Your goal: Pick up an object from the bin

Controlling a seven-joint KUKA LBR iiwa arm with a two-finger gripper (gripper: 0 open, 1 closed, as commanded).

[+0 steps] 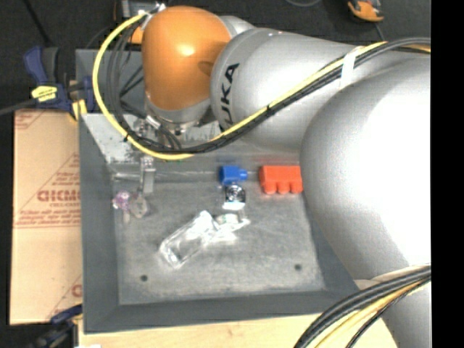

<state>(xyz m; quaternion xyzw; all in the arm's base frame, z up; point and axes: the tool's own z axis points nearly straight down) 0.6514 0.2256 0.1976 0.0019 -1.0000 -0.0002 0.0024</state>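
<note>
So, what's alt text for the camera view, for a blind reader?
The claw of a silver robot arm hangs over a grey bin, beside a small pink piece. A clear plastic item, a blue block and a red brick lie nearby.

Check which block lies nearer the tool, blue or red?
The blue block, left of the red block; the tool is at the bin's left side.

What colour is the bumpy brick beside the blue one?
The brick is red, in the camera view.
</note>
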